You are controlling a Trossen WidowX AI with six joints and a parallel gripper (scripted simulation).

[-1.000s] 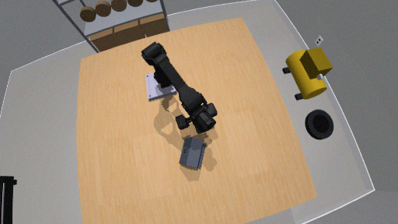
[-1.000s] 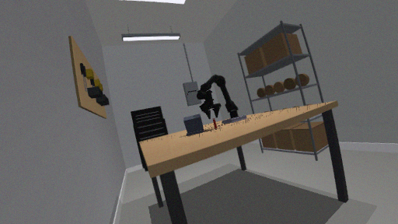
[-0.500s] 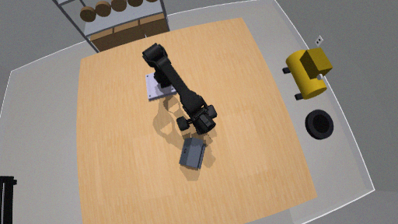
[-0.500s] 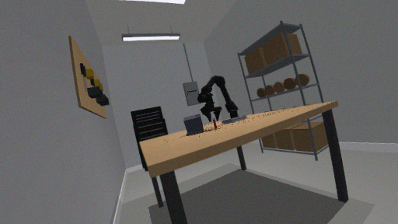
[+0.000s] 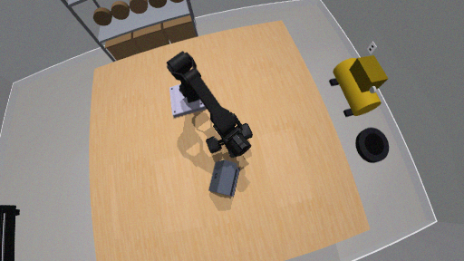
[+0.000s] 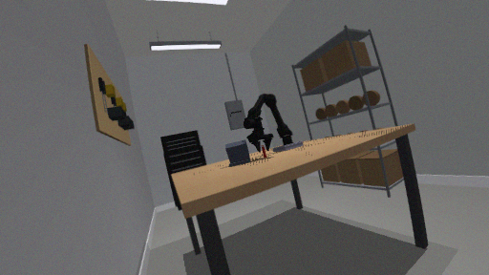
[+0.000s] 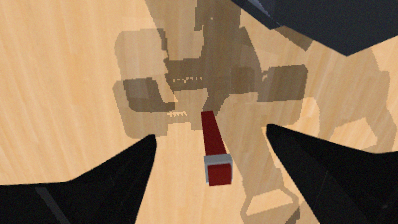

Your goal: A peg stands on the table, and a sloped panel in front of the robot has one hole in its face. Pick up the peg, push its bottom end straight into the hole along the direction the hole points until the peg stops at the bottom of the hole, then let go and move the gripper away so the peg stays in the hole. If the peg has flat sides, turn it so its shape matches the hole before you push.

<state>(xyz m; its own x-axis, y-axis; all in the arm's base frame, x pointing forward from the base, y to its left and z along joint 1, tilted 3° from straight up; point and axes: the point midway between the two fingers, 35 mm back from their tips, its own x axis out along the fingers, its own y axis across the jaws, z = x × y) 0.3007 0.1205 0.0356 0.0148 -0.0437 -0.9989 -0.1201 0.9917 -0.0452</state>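
Observation:
A red square peg [image 7: 216,148] [image 6: 264,152] stands upright on the wooden table [image 5: 136,181]. In the wrist view it sits between my two black fingers, with gaps on both sides. My gripper [image 7: 211,134] [image 6: 262,143] is open and points down, low around the peg's top. In the top view the peg is hidden under my wrist [image 5: 236,141]. The dark grey sloped panel [image 5: 224,178] [image 6: 238,153] [image 7: 320,22] stands on the table just beyond the gripper; I cannot see its hole in these views.
My arm's grey base plate [image 5: 183,101] is bolted near the table's middle back. A shelf rack [image 6: 344,110] with boxes stands behind the table. A yellow tank [image 5: 358,83] and a black tyre [image 5: 372,145] lie on the floor to the right.

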